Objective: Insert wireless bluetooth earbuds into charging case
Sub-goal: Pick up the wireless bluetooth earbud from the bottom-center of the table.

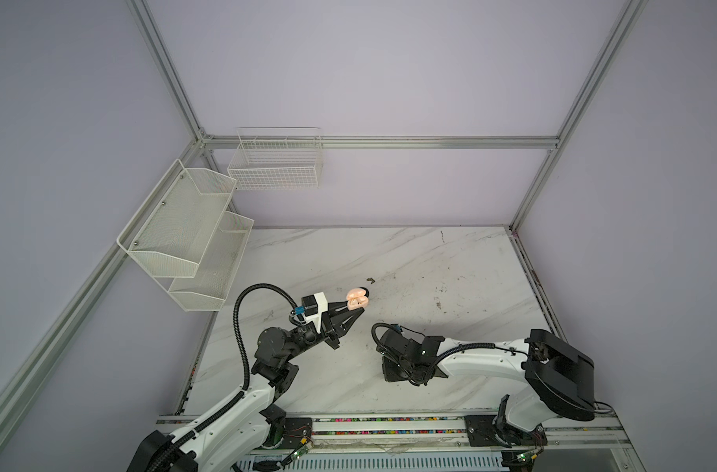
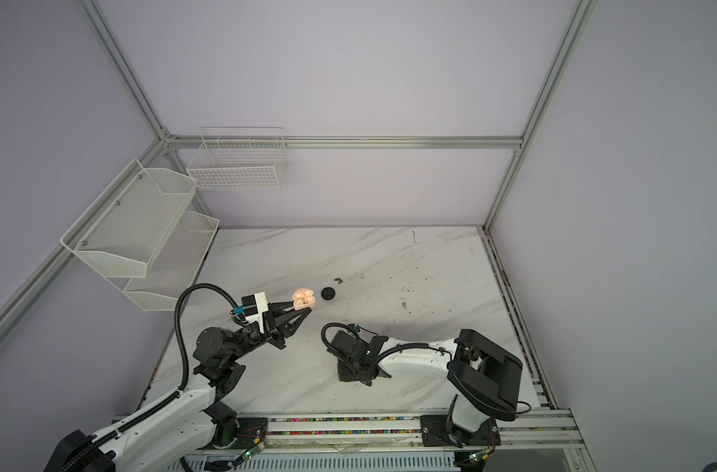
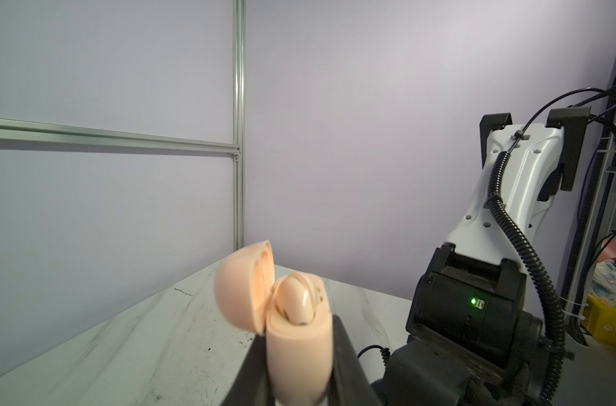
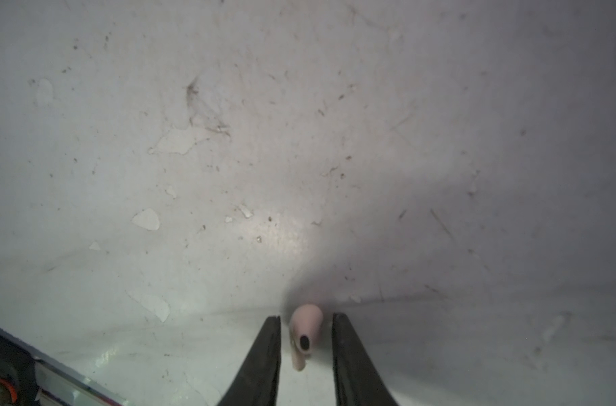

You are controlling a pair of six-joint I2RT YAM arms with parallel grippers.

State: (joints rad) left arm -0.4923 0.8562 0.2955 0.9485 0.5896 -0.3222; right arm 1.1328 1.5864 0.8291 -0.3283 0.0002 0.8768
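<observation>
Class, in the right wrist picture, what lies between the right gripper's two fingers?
A pale pink earbud, lying on the table, with a narrow bare gap either side; the right wrist view shows it.

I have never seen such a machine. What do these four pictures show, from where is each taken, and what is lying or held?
It is a robot with two arms at a white marbled table. Two pictures look down on the whole scene; two come from cameras on the wrists. The left gripper is shut on a peach oval charging case, raised, lid open, with one peach earbud seated inside. The right gripper reaches down to the table, jaws open around a pale pink stemmed earbud lying there, not yet touching it. A small black round object and a tiny dark scrap also lie on the table.
</observation>
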